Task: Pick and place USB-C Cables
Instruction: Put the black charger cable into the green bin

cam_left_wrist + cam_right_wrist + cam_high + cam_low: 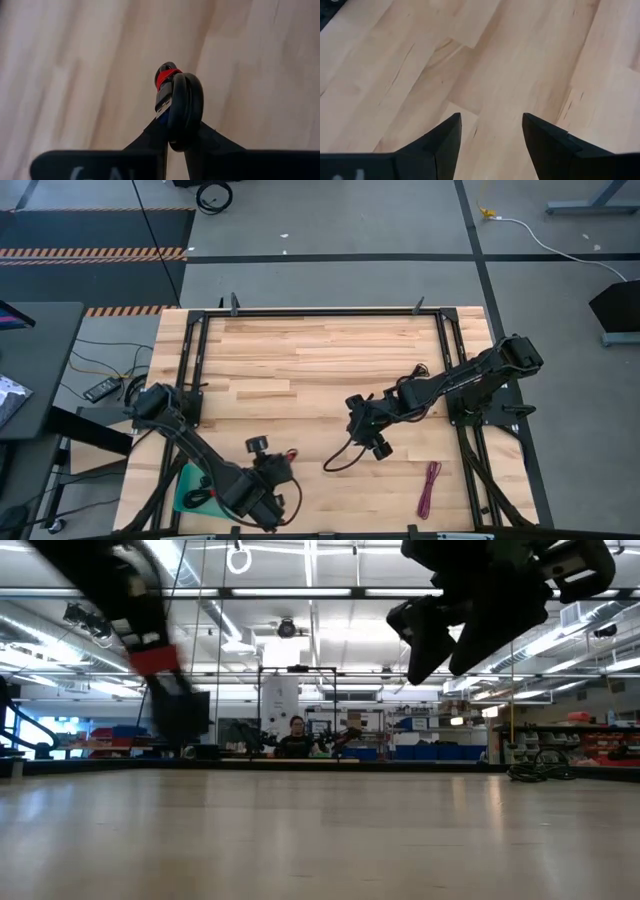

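At the near left edge I have the left gripper (175,112) clamped on a black-and-red cable (180,107), carried clear of the wood beside the teal tray (186,485), presumably its drop spot. My right gripper (490,135) hangs open mid-table above bare wood; the magenta cable (430,485) lies farther right.

The left arm (215,475) hides most of the teal tray (185,490).
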